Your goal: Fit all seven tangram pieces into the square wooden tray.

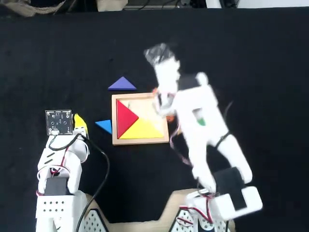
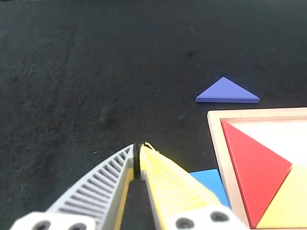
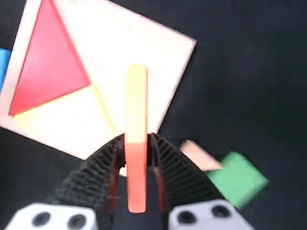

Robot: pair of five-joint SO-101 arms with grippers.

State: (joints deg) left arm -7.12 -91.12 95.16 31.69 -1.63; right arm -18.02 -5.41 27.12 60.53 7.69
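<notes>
- Tray (image 1: 140, 141): square, wooden, on the black surface (image 1: 58, 58); red triangle (image 1: 124, 118) and yellow triangle (image 1: 143, 129) lie seated inside, edge to edge; the rest of its floor is bare
- Right pincer (image 3: 136, 143): pinching an orange piece (image 3: 136, 96), held on edge above the tray's bare part, not yet laid down
- Left pincer (image 2: 139, 151): fingers pressed together, holding nothing; it sits beside the tray, near the blue triangle (image 1: 104, 126)
- Loose on the surface: blue triangle just beside the tray; purple triangle (image 1: 122, 84) near one corner; pink piece (image 3: 196, 154) and green square (image 3: 238, 178) together off the opposite side
- Tally, as judged: two placed; one in hand; four left
</notes>
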